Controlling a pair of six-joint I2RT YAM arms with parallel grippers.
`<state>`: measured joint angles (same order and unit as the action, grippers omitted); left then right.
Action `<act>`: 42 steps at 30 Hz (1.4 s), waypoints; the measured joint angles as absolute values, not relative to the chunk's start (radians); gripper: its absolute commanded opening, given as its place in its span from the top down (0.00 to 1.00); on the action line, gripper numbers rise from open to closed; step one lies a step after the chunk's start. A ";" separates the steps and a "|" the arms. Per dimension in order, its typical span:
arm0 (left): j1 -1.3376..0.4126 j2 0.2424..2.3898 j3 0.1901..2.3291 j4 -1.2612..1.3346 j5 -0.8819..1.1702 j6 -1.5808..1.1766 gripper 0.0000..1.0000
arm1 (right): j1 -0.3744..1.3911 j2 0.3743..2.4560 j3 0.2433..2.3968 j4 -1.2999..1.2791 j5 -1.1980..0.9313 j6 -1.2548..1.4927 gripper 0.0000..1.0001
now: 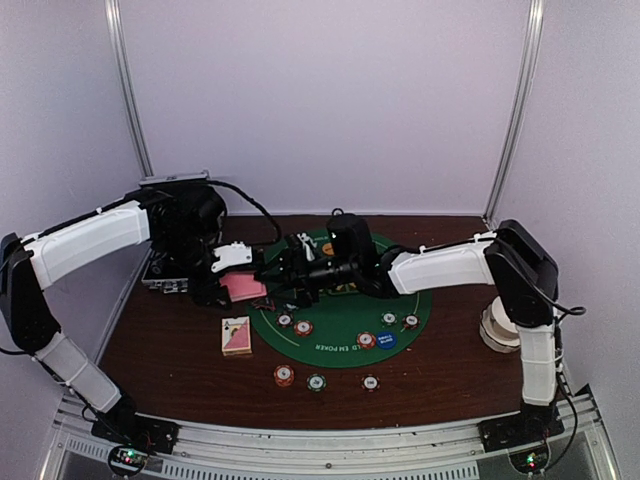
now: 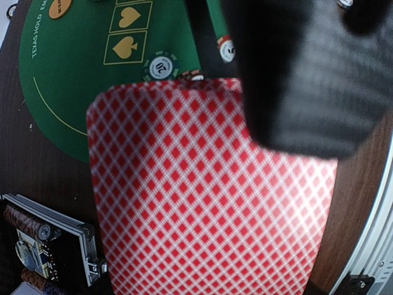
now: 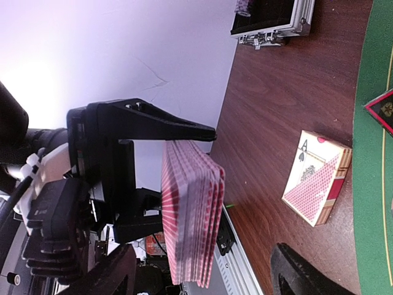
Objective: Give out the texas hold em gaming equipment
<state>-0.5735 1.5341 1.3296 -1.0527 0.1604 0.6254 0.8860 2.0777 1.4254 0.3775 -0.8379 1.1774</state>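
Two robot arms are facing each other above the left rim of a round green felt mat, where a Texas hold 'em game is being laid out. The left arm is holding a deck of red-backed playing cards clear of the dark counter. Its jaws are closed on the stack, with one black finger pressing across the top card's diamond pattern, so the rest of the deck is sticking out free toward its partner. The right arm is hovering across the mat with its jaws spread wide and gripping nothing, just beside the deck. It looks placed to draw off cards for dealing, a pass that the slightly fanned stack could spoil by giving up several at once. Striped poker chips are lying in small clusters on the felt near a blue disc, and three more chips are sitting in a row on the bare counter in front of the mat, seemingly set out as player stakes. An orange disc and a black-red triangle are resting on the felt as markers. A card box showing an ace of spades is lying on the counter just off the mat's left edge. A silver-edged case is sitting at the back left, with chips showing inside it.
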 measured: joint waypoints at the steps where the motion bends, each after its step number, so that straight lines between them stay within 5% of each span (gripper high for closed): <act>1: -0.574 1.534 1.332 -1.053 0.160 0.625 1.00 | 0.888 2.085 1.430 0.387 -0.839 1.185 0.23; 13: -0.584 1.532 1.337 -1.058 0.160 0.622 1.00 | 0.913 2.182 1.515 0.487 -0.860 1.283 0.42; 21: -0.588 1.531 1.337 -1.065 0.160 0.622 1.00 | 0.915 2.218 1.529 0.560 -0.872 1.353 0.75; 22: -0.589 1.531 1.338 -1.066 0.160 0.622 0.96 | 0.915 2.221 1.529 0.570 -0.873 1.366 0.79; 23: -0.591 1.531 1.338 -1.068 0.159 0.622 0.77 | 0.915 2.222 1.530 0.576 -0.876 1.366 0.81; 26: -0.592 1.531 1.340 -1.072 0.155 0.622 0.07 | 0.915 2.224 1.532 0.599 -0.882 1.386 0.84; 42: -0.598 1.550 1.371 -1.040 0.220 0.595 0.03 | 0.915 2.248 1.532 0.652 -0.883 1.445 0.89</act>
